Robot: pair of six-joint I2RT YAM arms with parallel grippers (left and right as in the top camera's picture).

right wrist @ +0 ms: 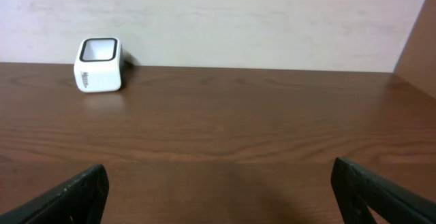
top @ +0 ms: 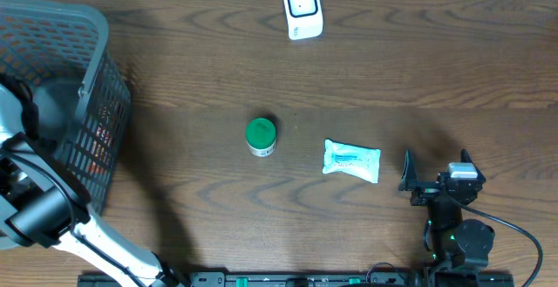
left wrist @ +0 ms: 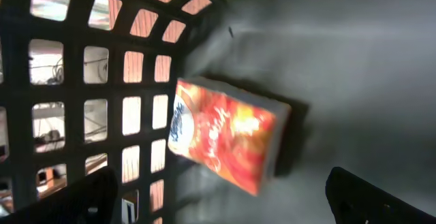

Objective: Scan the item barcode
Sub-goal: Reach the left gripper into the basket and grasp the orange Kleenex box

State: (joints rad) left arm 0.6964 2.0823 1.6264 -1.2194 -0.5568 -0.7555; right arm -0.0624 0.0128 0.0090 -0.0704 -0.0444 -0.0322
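step: reach for pick-up, grasp not yet made | packet (left wrist: 228,135) lies on basket (top: 98,56) floor beside mesh wall | left gripper (left wrist: 219,202) spread wide above it, empty | right gripper (right wrist: 218,198) spread, empty | next: descend, pinch packet, carry barcode to scanner (top: 302,10)

An orange-red flat packet (left wrist: 228,142) lay askew inside a dark mesh basket (left wrist: 102,81); a white boxy scanner (top: 302,9) stood well apart.
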